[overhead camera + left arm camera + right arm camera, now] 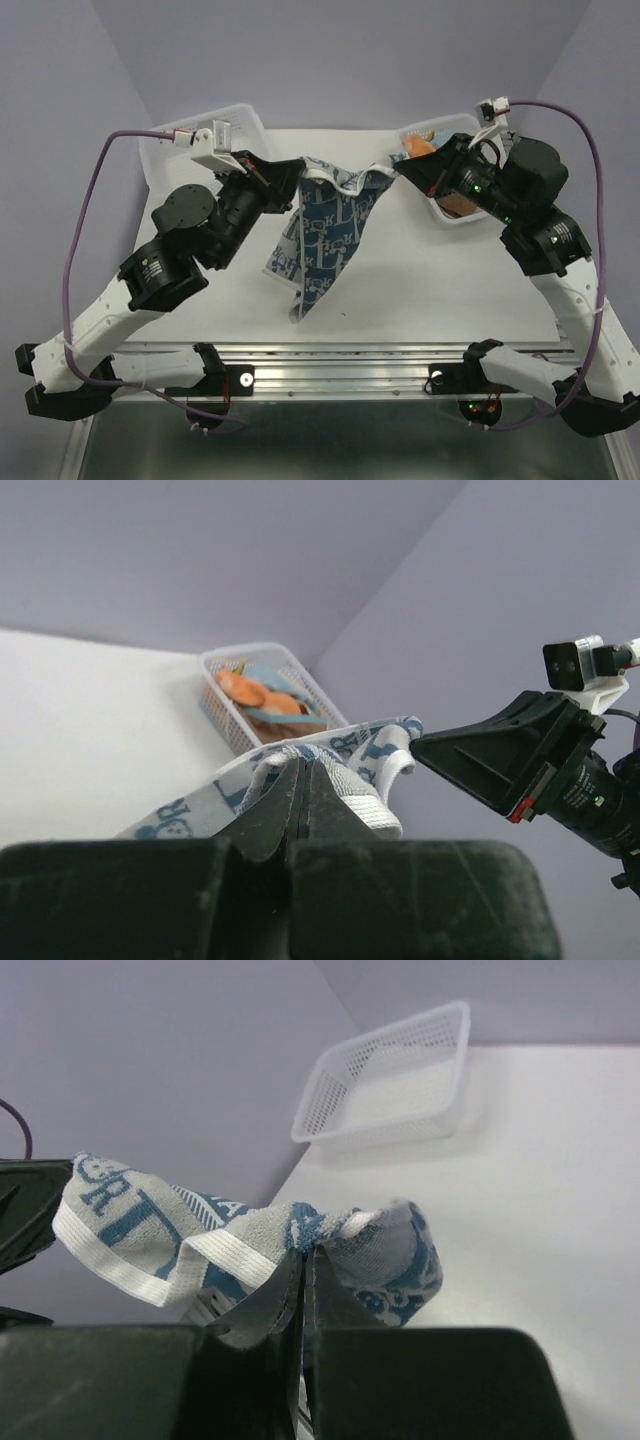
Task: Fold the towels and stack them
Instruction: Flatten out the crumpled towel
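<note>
A blue-white patterned towel (322,232) hangs in the air between my two grippers, its lower corner drooping to the white table (420,280). My left gripper (292,180) is shut on the towel's left top corner, seen in the left wrist view (303,767). My right gripper (398,172) is shut on its right top corner, seen in the right wrist view (306,1252). More towels (420,146), orange and light blue, lie in the white basket (452,218) at the back right; they show in the left wrist view (262,695).
A second white perforated basket (236,122) stands at the back left behind my left arm, and shows in the right wrist view (385,1072) holding no towels. Purple walls close in the back and both sides.
</note>
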`<state>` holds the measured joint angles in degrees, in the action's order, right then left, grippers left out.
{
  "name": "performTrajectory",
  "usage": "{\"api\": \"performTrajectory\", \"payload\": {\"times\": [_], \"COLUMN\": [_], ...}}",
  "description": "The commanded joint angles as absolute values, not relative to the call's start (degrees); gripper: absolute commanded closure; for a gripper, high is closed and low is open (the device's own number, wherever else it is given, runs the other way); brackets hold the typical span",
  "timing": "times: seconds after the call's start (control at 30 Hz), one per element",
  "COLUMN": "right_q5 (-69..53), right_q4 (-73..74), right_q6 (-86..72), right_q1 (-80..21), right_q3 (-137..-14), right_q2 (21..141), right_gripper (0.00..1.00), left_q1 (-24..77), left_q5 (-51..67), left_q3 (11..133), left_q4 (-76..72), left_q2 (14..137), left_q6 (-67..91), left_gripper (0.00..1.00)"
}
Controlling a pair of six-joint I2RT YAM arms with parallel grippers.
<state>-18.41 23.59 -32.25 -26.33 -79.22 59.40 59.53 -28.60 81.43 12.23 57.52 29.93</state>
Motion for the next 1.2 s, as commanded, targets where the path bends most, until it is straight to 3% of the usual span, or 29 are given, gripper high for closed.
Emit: {"api": "performTrajectory", "payload": {"times": [0.0,0.27,0.43,0.6,0.73,0.93,1.17], "right_q5": [-16.88,-4.05,-2.72,-7.11,-12.2,-20.29,-26.09], "right_q4": [25.75,29.88,30.06,32.25,32.17,31.03,33.13], "right_q6": [-32.61,-29.18,-27.25,-26.37,-28.21,-32.25,-35.68], "right_q1": [-26.54,-26.54,-26.54,-26.54,-26.54,-26.54,-26.54], "right_q3": [-89.11,-94.04,-100.62,-107.66,-107.32,-96.78,-93.78], "right_q2": [61.61,69.07,73.73,75.06,71.82,60.74,53.35], "right_gripper": [0.99,0.99,0.99,0.99,0.99,0.99,0.99], "left_q1": [59.5,56.79,45.28,43.77,43.77,44.03,48.15], "left_q5": [-30.05,-35.69,-24.1,-18.99,-14.17,1.82,8.53], "left_q3": [87.27,89.38,91.93,91.76,90.62,83.6,77.79], "left_q4": [10.72,11.77,12.48,11.43,11.87,7.74,5.19], "left_q2": [56.69,60.55,63.63,61.79,58.55,52.4,48.61], "left_q6": [23.82,22.15,23.64,23.81,26.27,31.02,36.56], "left_gripper": [1.0,1.0,1.0,1.0,1.0,1.0,1.0]}}
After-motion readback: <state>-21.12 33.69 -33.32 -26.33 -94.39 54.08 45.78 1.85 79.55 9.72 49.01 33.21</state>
